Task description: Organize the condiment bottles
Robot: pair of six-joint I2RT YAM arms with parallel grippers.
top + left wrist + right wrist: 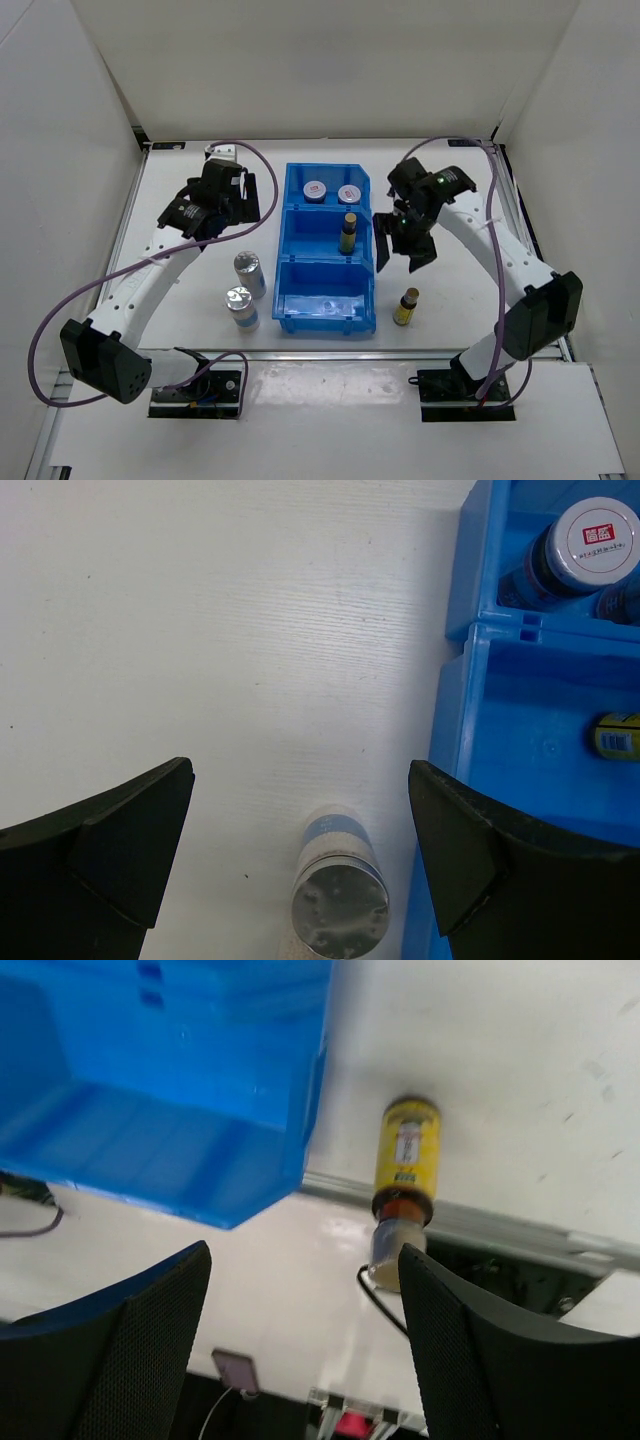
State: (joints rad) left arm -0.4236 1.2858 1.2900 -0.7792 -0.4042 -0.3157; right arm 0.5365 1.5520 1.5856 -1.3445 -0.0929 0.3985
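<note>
The slim amber bottle with the yellow label (pixel 406 305) stands upright on the white tabletop (pixel 330 152). It is toward the near edge, near the right wall of the blue plastic three-compartment bin (pixel 325 325) but apart from it, with its long axis vertical. The right gripper (pixel 402 255) hangs above it, a little toward the far edge, fingers spread and holding nothing. In the right wrist view the bottle shows ahead, between them. The right arm is plainly the nearer, so the pick likely falls to it: shift toward the near edge, descend, close across the bottle's body. The left gripper (pixel 300 780), likewise spread and empty, hovers over a silver-topped blue-white cylinder (pixel 340 905) left of the bin.
</note>
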